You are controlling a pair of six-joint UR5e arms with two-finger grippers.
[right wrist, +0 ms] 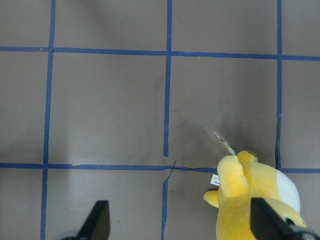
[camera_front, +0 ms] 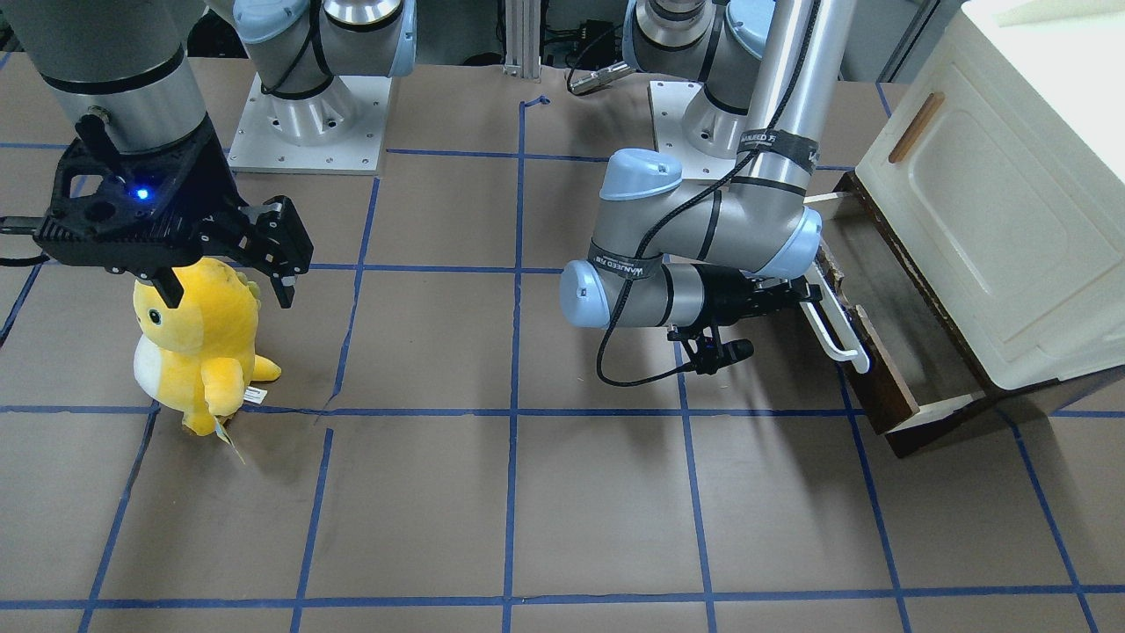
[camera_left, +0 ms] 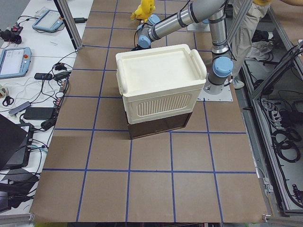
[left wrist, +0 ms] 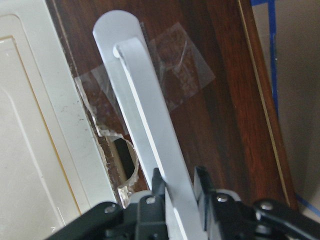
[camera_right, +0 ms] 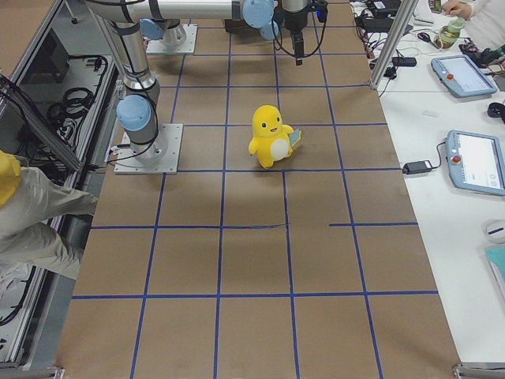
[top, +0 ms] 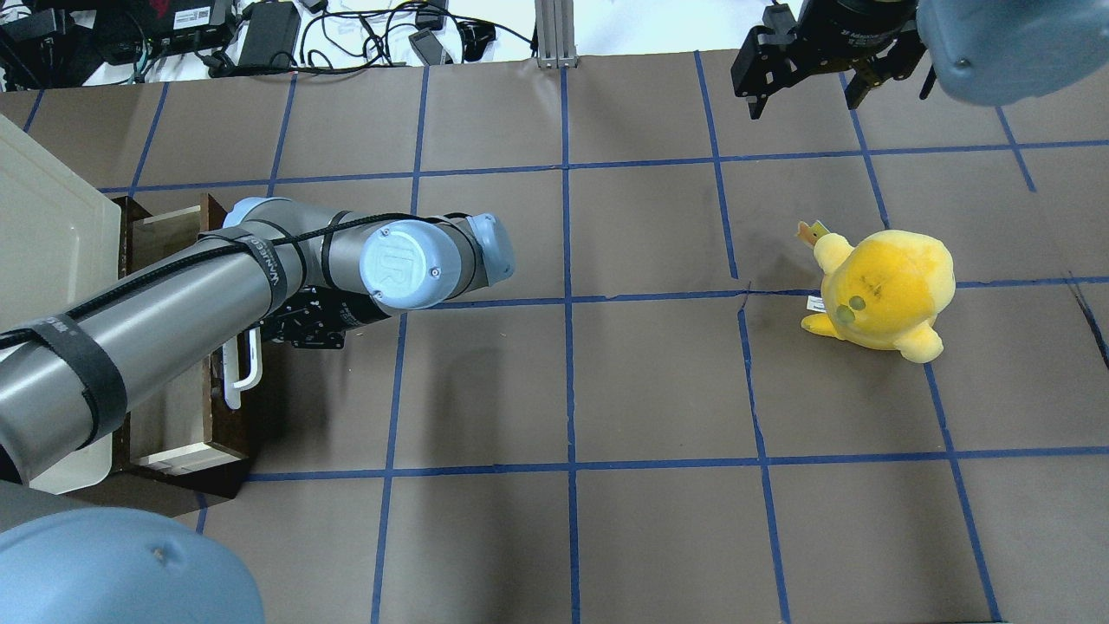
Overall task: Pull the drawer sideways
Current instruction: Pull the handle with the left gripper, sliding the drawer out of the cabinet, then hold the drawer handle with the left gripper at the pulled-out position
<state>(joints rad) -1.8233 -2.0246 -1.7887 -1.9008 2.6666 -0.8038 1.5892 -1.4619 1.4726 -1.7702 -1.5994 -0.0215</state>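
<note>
The drawer (camera_front: 881, 384) has a dark brown worn front and a white bar handle (camera_front: 836, 334). It stands part way out from under the cream-white cabinet (camera_front: 993, 202). My left gripper (camera_front: 813, 294) is shut on the handle. In the left wrist view its fingers (left wrist: 159, 181) clamp the white bar (left wrist: 142, 120) against the dark front (left wrist: 220, 125). The overhead view shows the drawer (top: 227, 425) and handle (top: 246, 371) under my left forearm. My right gripper (camera_front: 227, 283) is open and empty above a yellow plush toy (camera_front: 198, 343).
The plush (top: 884, 290) stands on the brown paper table cover on my right side, also in the right wrist view (right wrist: 250, 200). The cabinet (camera_left: 158, 85) sits at the table's left end. Blue tape lines grid the table. Cables and tablets lie beyond the far edge.
</note>
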